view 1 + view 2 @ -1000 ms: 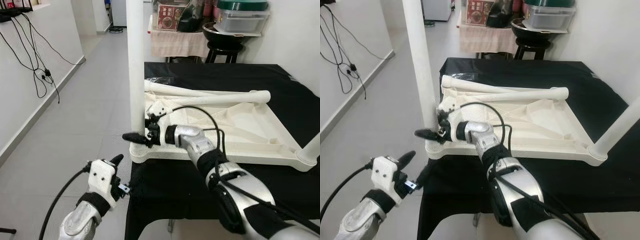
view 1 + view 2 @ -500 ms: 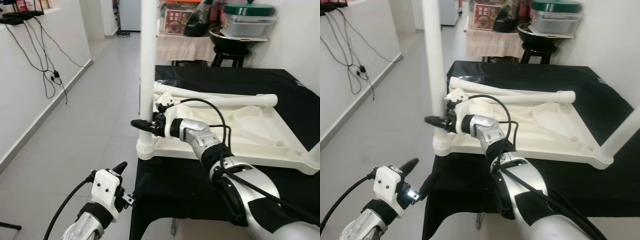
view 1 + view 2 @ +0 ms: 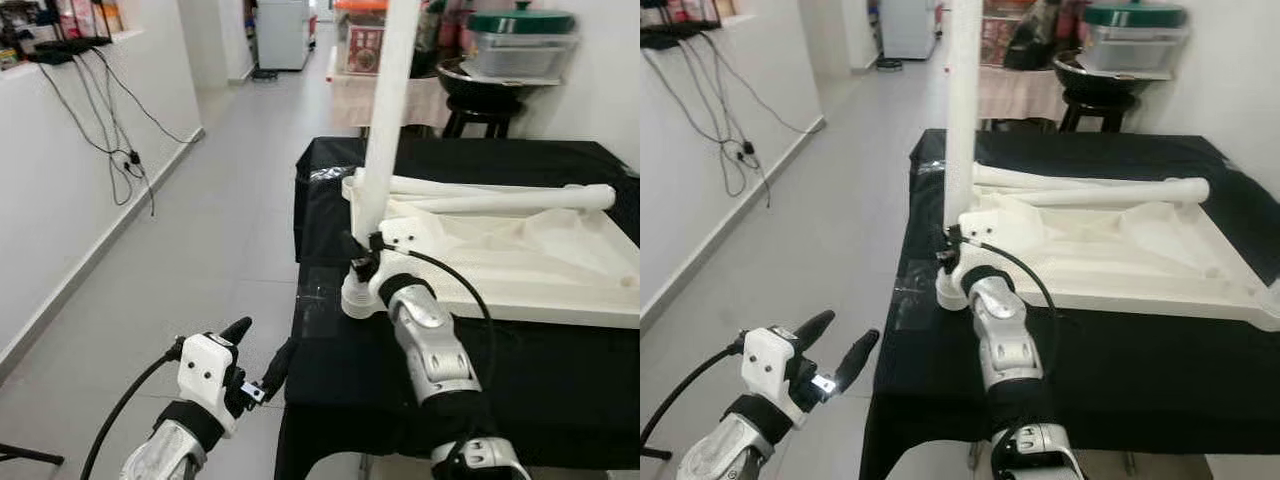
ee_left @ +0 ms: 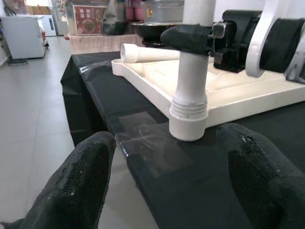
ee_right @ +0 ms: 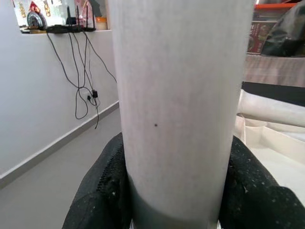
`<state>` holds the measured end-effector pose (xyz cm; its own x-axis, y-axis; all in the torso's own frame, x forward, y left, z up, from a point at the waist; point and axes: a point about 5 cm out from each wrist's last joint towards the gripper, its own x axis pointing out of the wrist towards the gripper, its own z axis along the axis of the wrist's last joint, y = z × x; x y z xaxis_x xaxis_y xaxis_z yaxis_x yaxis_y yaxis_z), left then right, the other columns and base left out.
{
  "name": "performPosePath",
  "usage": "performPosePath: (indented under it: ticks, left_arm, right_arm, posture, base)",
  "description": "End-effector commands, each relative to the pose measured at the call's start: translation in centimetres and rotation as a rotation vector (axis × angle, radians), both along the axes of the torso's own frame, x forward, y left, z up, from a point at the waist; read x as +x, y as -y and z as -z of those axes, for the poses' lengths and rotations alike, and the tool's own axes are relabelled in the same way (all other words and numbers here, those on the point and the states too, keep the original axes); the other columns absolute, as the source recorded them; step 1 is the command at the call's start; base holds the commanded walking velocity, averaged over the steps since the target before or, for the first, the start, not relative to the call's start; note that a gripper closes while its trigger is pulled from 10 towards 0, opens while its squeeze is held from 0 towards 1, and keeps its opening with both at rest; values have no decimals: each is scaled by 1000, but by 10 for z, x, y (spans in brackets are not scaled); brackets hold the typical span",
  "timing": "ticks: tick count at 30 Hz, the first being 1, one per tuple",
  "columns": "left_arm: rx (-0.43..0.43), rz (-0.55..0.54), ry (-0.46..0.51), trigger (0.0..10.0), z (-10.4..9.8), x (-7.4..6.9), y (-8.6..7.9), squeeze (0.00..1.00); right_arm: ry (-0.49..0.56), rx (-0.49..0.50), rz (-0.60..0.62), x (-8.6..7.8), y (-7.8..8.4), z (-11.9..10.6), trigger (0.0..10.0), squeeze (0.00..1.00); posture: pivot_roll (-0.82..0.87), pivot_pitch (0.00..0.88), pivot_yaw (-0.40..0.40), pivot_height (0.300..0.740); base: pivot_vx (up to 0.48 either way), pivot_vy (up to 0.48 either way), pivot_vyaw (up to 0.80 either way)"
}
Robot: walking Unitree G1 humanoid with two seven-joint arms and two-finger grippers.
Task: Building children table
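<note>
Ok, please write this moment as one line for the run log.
right gripper: shut on leg | leg: upright in tabletop corner socket | left gripper: open, off table edge, idle

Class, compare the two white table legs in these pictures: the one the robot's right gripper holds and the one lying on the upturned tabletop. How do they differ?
The gripped leg stands upright in the corner socket; the loose leg lies flat across the upturned tabletop. The right gripper is shut around the gripped leg's lower part, while nothing holds the loose leg. The left gripper hovers open beside the black table, touching neither. Both legs are plain white tubes.
</note>
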<state>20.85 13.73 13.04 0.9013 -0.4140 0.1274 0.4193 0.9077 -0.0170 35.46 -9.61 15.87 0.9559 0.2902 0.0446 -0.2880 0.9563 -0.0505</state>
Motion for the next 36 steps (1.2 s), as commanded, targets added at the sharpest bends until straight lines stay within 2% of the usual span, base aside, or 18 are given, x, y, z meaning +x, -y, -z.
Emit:
performPosePath:
  ticks: [1, 2, 3, 4, 5, 10, 11, 12, 13, 15, 16, 17, 18, 22, 25, 33, 34, 36]
  left_arm:
    - [3, 5, -25, 10000, 4, 0, -1, 0]
    - [5, 0, -24, 10000, 5, 1, -2, 0]
    - [6, -4, -24, 10000, 5, 1, -2, 0]
    - [6, -4, -24, 10000, 5, 1, -2, 0]
    - [6, -5, -24, 10000, 5, 2, -2, 0]
    - [3, 1, -27, 10000, 5, 3, -2, 0]
    - [0, 6, -29, 10000, 6, 4, -1, 0]
    - [0, 6, -29, 10000, 6, 4, -1, 0]
    - [-2, 13, -31, 10000, 6, 4, -1, 0]
    - [-2, 13, -31, 10000, 6, 4, -1, 0]
    - [-6, 29, -36, 10000, 7, 6, 1, 0]
    - [-6, 29, -36, 10000, 7, 6, 1, 0]
    - [-6, 40, -40, 10000, 8, 6, 3, 0]
    - [-3, 58, -44, 10000, 9, 8, 6, 0]
    - [-9, 66, -46, 10000, 10, 8, 8, 0]
    - [-15, 90, -57, 10000, 12, 6, 12, 0]
    - [-17, 97, -61, 10000, 12, 6, 12, 0]
    - [-18, 102, -64, 10000, 12, 5, 13, 0]
  right_arm:
    - [-90, -29, 10, -1, 2, 21, 0, 0]
    - [-98, -31, -19, 0, -6, 20, 0, 0]
    - [-124, -49, -76, 0, -14, 21, 6980, 0]
    - [-124, -49, -76, 0, -14, 21, 6980, 0]
    - [-147, -44, -110, -1, -19, 21, 10000, 0]
    - [-163, -8, -213, -7, -29, 15, 10000, 0]
    - [-144, 14, -336, -9, -35, 7, 10000, 749]
    - [-144, 14, -336, -9, -35, 7, 10000, 749]
    - [-111, 38, -464, -9, -38, -3, 10000, 1000]
    - [-111, 38, -464, -9, -38, -3, 10000, 1000]
    - [-63, 20, -678, -1, -37, -17, 10000, 922]
    - [-63, 20, -678, -1, -37, -17, 10000, 922]
    - [-56, -6, -729, 7, -34, -21, 10000, 0]
    - [-67, -40, -810, 17, -35, -27, 10000, 0]
    - [-89, -35, -882, 18, -42, -31, 10000, 0]
    - [-108, -43, -958, 20, -51, -38, 10000, 0]
    - [-112, -38, -980, 21, -52, -41, 6431, 0]
    - [-114, -35, -994, 21, -53, -43, 6431, 0]
  posture:
    - [-3, 23, -12, 740]
    - [15, 15, -14, 740]
    - [21, 10, -19, 740]
    - [21, 10, -19, 740]
    - [23, 10, -19, 740]
    - [30, 10, -25, 740]
    - [35, 3, -27, 740]
    - [35, 3, -27, 740]
    - [38, 0, -27, 740]
    - [38, 0, -27, 740]
    - [45, 0, -32, 740]
    - [45, 0, -32, 740]
    - [51, 0, -36, 740]
    - [64, 0, -47, 740]
    - [63, 0, -47, 740]
    - [76, 0, -48, 740]
    - [78, 0, -49, 740]
    - [78, 0, -49, 740]
  base:
    - [0, 0, 0]
    - [0, 0, 0]
    - [0, 0, 0]
    - [0, 0, 0]
    - [0, 0, 0]
    - [0, 0, 0]
    - [0, 0, 0]
    - [0, 0, 0]
    - [0, 0, 0]
    - [0, 0, 0]
    - [0, 0, 0]
    - [0, 0, 0]
    - [0, 0, 0]
    - [0, 0, 0]
    - [0, 0, 0]
    - [0, 0, 0]
    - [0, 0, 0]
    - [0, 0, 0]
